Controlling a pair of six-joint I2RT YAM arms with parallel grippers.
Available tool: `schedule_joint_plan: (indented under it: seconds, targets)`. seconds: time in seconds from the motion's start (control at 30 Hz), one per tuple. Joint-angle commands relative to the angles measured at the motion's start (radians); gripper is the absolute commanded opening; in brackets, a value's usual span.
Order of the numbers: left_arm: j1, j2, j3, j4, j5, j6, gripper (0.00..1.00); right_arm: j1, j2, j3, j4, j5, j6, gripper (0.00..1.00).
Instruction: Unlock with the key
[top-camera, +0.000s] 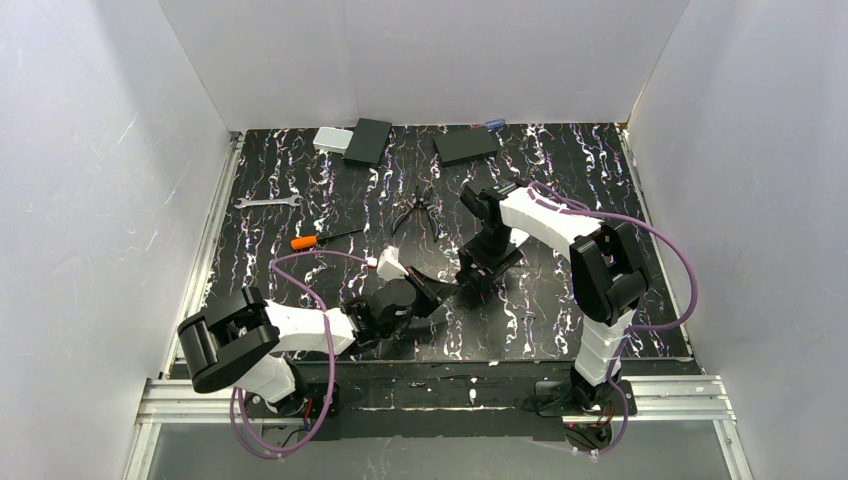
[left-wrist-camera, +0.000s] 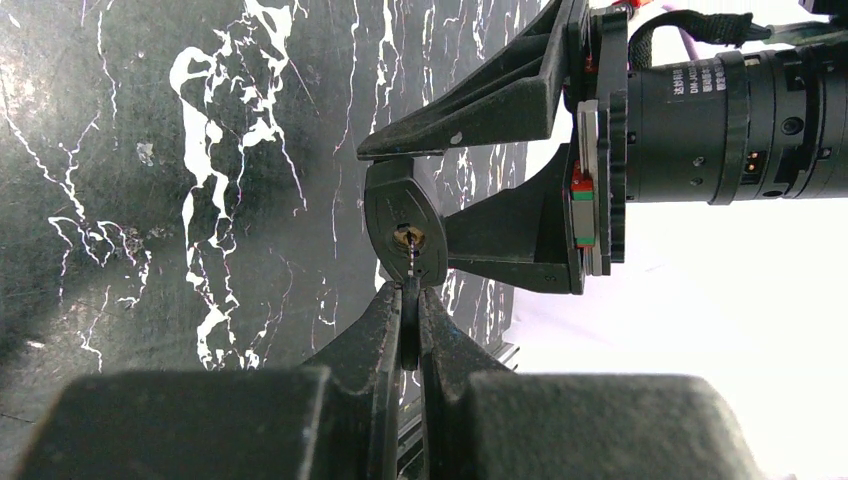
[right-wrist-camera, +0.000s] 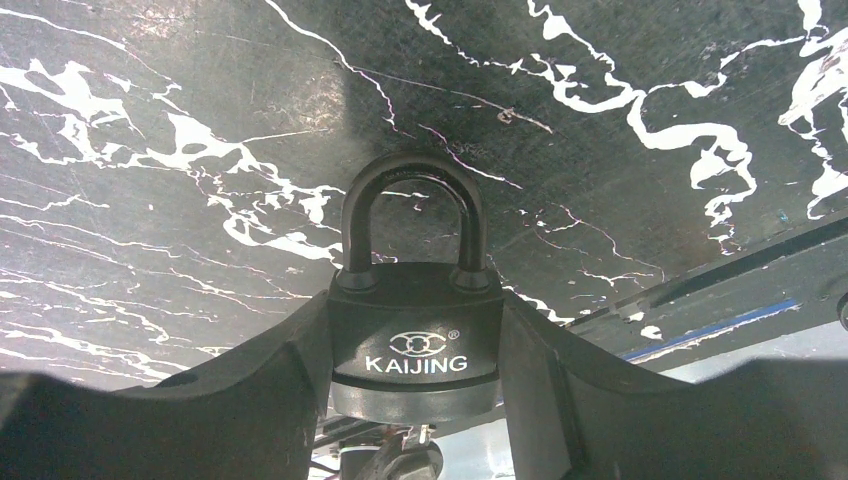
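The left arm (top-camera: 300, 328) lies low across the marbled black tabletop (top-camera: 560, 300), its wrist level and pointing right. The left gripper (left-wrist-camera: 410, 300) is pinched tight on the head of the key (left-wrist-camera: 410, 262), whose thin blade reaches the brass keyway (left-wrist-camera: 408, 237) in the padlock's underside. The right arm (top-camera: 540, 215) reaches forward, then folds back down toward the near edge. The right gripper (right-wrist-camera: 415, 345) is clamped on the sides of the black KAIJING padlock (right-wrist-camera: 415, 350) just above the table. Both legs of the shackle (right-wrist-camera: 412, 170) are seated in the body.
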Motion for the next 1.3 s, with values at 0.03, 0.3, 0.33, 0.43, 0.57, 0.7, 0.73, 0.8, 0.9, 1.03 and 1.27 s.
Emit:
schedule_joint_plan:
  seconds: [0.03, 0.3, 0.33, 0.43, 0.57, 0.7, 0.73, 0.8, 0.9, 1.03, 1.27]
  targets:
    - [-0.011, 0.028, 0.015, -0.033, -0.065, -0.066, 0.00, 0.033, -0.062, 0.054, -0.043, -0.144, 0.031, 0.01]
    - [-0.032, 0.020, 0.029, -0.012, -0.102, 0.032, 0.00, 0.035, -0.075, 0.066, -0.051, -0.145, 0.033, 0.01]
    - [-0.038, 0.012, 0.020, -0.001, -0.126, 0.045, 0.00, 0.035, -0.074, 0.070, -0.060, -0.144, 0.034, 0.01]
    - [-0.058, -0.010, -0.016, 0.035, -0.212, 0.079, 0.00, 0.035, -0.077, 0.078, -0.065, -0.157, 0.036, 0.01]
    - [-0.062, -0.009, -0.058, 0.116, -0.256, 0.090, 0.00, 0.036, -0.085, 0.089, -0.064, -0.183, 0.037, 0.01]
    - [-0.064, 0.013, -0.069, 0.167, -0.257, 0.072, 0.00, 0.043, -0.100, 0.095, -0.049, -0.189, 0.044, 0.01]
    - [-0.064, 0.018, -0.070, 0.168, -0.252, 0.046, 0.00, 0.046, -0.106, 0.091, -0.036, -0.185, 0.047, 0.01]
    - [-0.064, 0.029, -0.072, 0.168, -0.238, -0.011, 0.00, 0.054, -0.122, 0.078, -0.006, -0.173, 0.052, 0.01]
    - [-0.064, 0.038, -0.063, 0.166, -0.211, -0.047, 0.00, 0.060, -0.144, 0.042, 0.036, -0.157, 0.061, 0.01]
    - [-0.064, 0.041, -0.048, 0.159, -0.195, -0.043, 0.00, 0.068, -0.154, 0.011, 0.063, -0.153, 0.066, 0.01]
    - [-0.065, 0.020, 0.004, 0.160, -0.184, 0.261, 0.00, 0.075, -0.143, 0.049, 0.013, -0.136, 0.056, 0.01]
